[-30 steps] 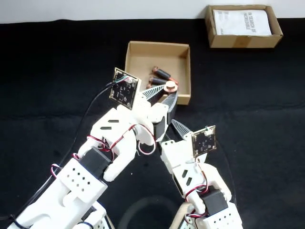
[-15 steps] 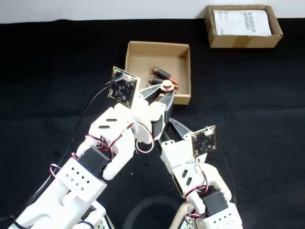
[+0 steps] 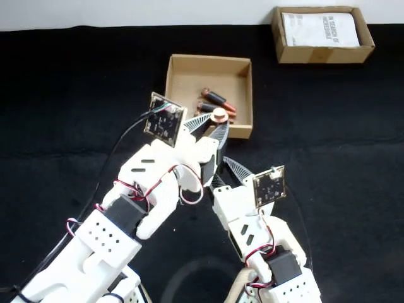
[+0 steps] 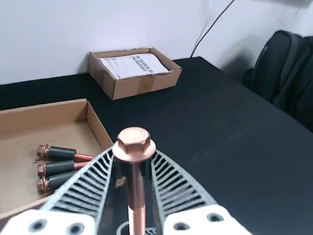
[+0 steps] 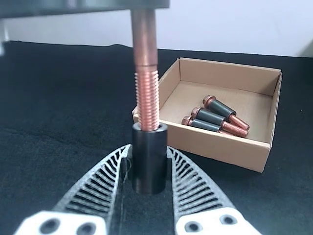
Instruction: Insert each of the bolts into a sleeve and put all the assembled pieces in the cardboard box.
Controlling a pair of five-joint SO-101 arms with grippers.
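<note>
My left gripper [image 4: 133,169] is shut on a copper bolt [image 4: 134,166], head up, held above the table just in front of the cardboard box [image 3: 183,72]. In the high view the bolt head [image 3: 219,115] sits over the box's front edge. My right gripper [image 5: 149,169] is shut on a black sleeve [image 5: 149,159], standing upright. The bolt's threaded tip [image 5: 147,107] enters the top of the sleeve. Three assembled bolt-and-sleeve pieces [image 3: 216,102] lie in the box; the same pieces [image 5: 215,117] lie behind the sleeve.
A second cardboard box [image 3: 322,35] holding a printed sheet stands at the far right back. The black table [image 3: 328,145] stretches open on both sides of the arms. A dark bag [image 4: 288,68] sits beyond the table edge.
The left gripper with the bolt has shifted slightly to the left and downward, bringing the bolt's tip into the sleeve. The right arm has barely moved.
</note>
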